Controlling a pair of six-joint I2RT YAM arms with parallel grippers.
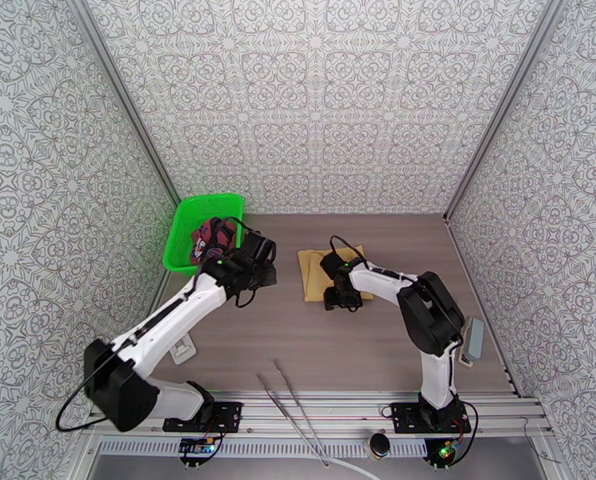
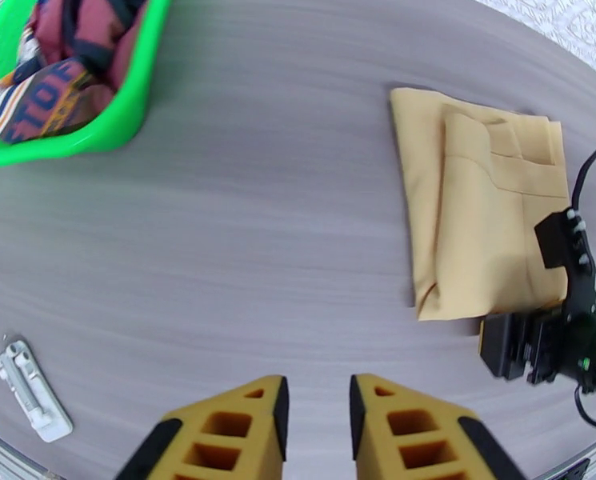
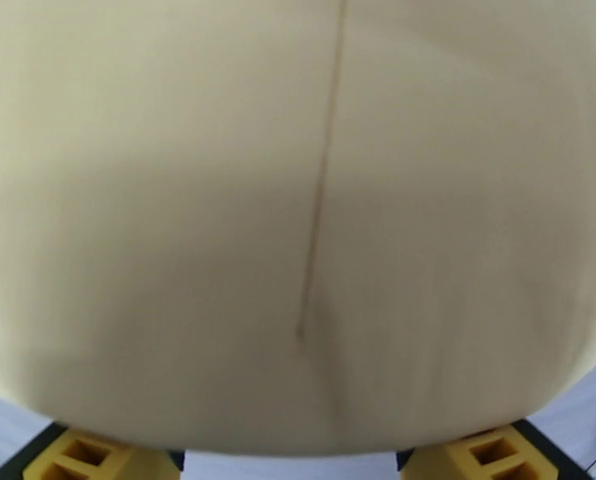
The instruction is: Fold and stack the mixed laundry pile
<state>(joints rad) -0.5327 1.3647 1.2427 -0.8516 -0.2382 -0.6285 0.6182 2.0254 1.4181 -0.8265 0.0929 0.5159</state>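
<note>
Orange block letters run along a navy band on the maroon printed tank top (image 2: 54,86), crumpled in the bright green plastic mesh basket (image 2: 136,86); folds cut the lettering short, leaving no readable word.

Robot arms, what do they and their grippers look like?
The left arm and right arm have white links and bulky black joints, with thin black cables looping alongside and a small green light near each wrist. The left gripper and right gripper have yellow-orange fingers with rectangular cut-outs and black edging.
</note>
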